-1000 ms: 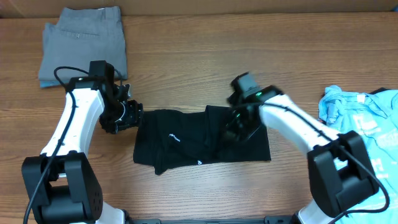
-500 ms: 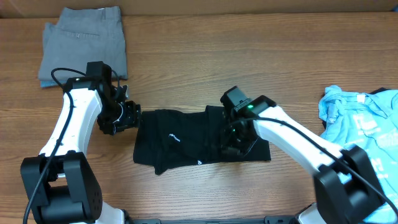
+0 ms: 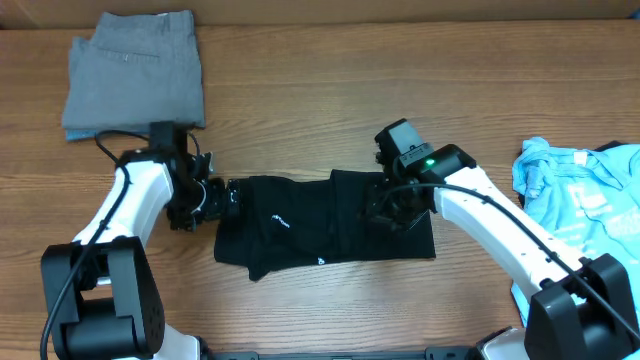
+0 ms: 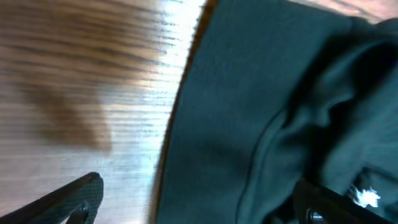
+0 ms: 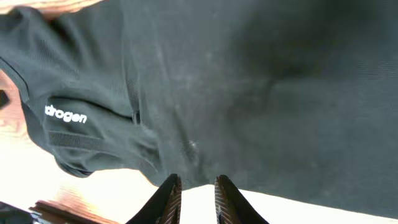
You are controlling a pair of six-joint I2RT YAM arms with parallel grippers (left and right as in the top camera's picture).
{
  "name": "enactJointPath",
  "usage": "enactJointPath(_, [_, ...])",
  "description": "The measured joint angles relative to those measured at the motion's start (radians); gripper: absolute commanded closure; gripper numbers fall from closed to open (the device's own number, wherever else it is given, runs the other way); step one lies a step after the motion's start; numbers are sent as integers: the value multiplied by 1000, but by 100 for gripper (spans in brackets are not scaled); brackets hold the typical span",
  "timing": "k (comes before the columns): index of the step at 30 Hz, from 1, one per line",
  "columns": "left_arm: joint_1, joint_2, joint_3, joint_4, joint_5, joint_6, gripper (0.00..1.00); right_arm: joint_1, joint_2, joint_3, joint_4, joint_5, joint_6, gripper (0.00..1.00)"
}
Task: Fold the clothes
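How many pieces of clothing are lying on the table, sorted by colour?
black shirt: 1
light blue tee: 1
grey folded garment: 1
blue garment under the grey one: 1
Total: at least 4

A wooden table (image 3: 300, 110) with brown grain spans the whole view.
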Motion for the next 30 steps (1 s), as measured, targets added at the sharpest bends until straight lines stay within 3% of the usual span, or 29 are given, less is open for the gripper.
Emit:
enactJointPath(7, [-15, -31, -122, 190, 91, 35, 0, -19, 0, 0, 10, -13, 0, 79])
enactJointPath(16, [-66, -68, -187, 279, 143, 69, 0, -19, 0, 0, 15, -14, -10, 79])
enactJointPath(25, [-61, -70, -196, 273, 196, 126, 0, -19, 0, 0, 14, -13, -16, 79])
enactJointPath(30, [25, -68, -201, 230, 264, 172, 0, -19, 0, 0, 6, -14, -18, 79])
